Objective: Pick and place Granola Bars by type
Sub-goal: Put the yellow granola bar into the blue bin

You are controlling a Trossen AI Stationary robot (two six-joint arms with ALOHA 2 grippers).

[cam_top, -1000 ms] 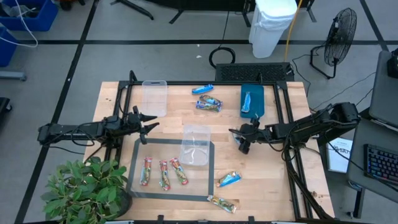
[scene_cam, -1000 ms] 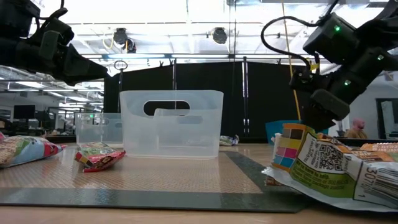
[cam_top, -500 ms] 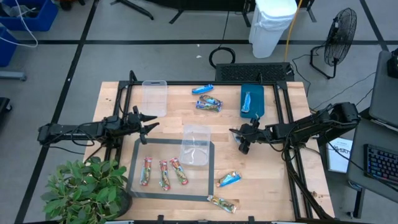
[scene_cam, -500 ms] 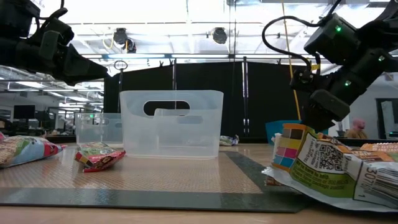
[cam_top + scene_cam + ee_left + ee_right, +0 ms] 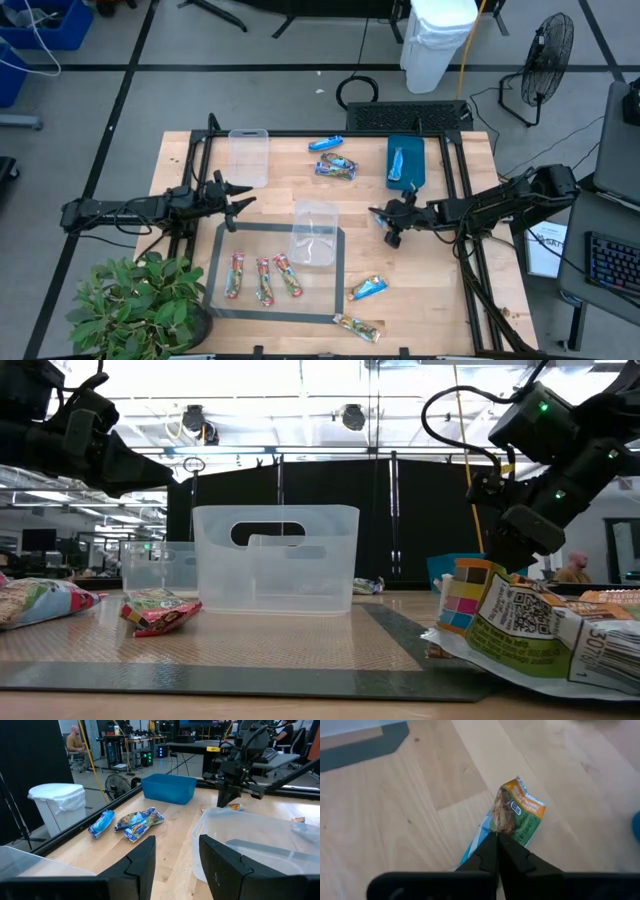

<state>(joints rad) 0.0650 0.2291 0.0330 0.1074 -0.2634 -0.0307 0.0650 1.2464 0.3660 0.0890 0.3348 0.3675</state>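
Right gripper [image 5: 392, 238] above bare wood right of the clear tub [image 5: 316, 232], fingers pinched on a crinkled tan-and-teal granola bar [image 5: 512, 815]; wrapper glossy, end flared beyond the tips. Left gripper [image 5: 240, 200] spread, idle beside the grey mat [image 5: 215, 272]. Three red-green bars [image 5: 262, 277] lie on the mat.

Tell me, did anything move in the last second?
Hardly anything. The right hand shifted only a tiny bit over the table's middle right and just closed on a tan-gold granola bar. The left hand stayed open above the left side. The three red-and-green bars on the mat and the clear tub did not move.
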